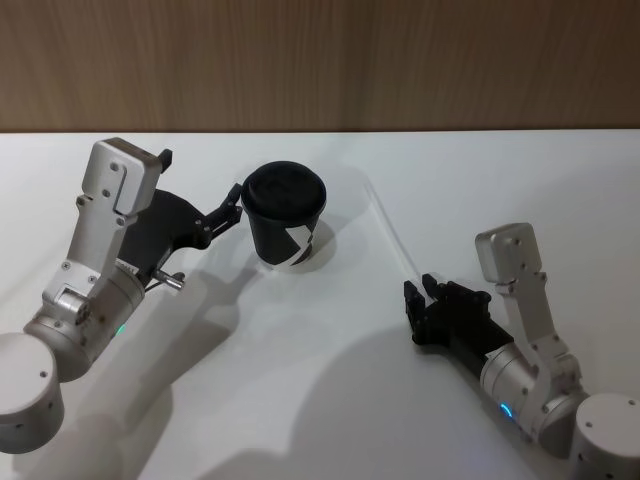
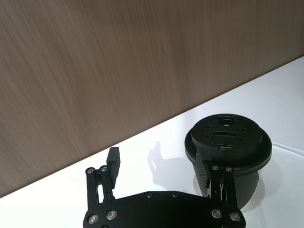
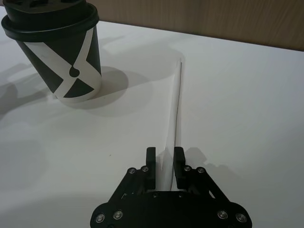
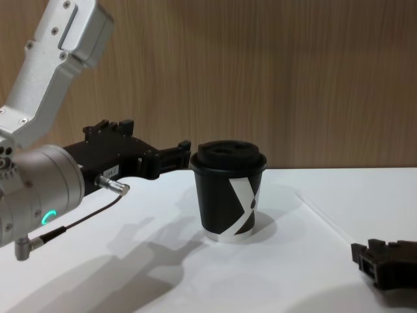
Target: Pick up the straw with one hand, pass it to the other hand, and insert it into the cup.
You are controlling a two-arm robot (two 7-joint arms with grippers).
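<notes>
1. Found right gripper (image 3: 165, 159) low over the table (image 3: 247, 118), spread narrowly and pinching nothing.
2. Saw the straw (image 3: 177, 99) lying flat on the table, its near end inside the gap between the two fingers (image 3: 179, 166), running straight ahead and away from the gripper.
3. Could not tell whether either finger touched the straw.
4. Judged the straw very light, thin, smooth and a little springy. Thought it likely to roll or skid under a sideways nudge, and to flatten or kink under a hard squeeze.
5. Judged the best hold a gentle pinch across the straw close to its near end. Reckoned this would leave most of the length free for the other gripper to take, and later for the tip to reach the cup.
6. Placed the cup (image 3: 66, 61) ahead of right gripper and off to its left, upright and capped, apart from the straw's far end.
7. Found left gripper (image 2: 157, 160) beyond the cup, spread wide and holding nothing, with the cup just beside one of its fingers. Could not make out any contact there.
</notes>
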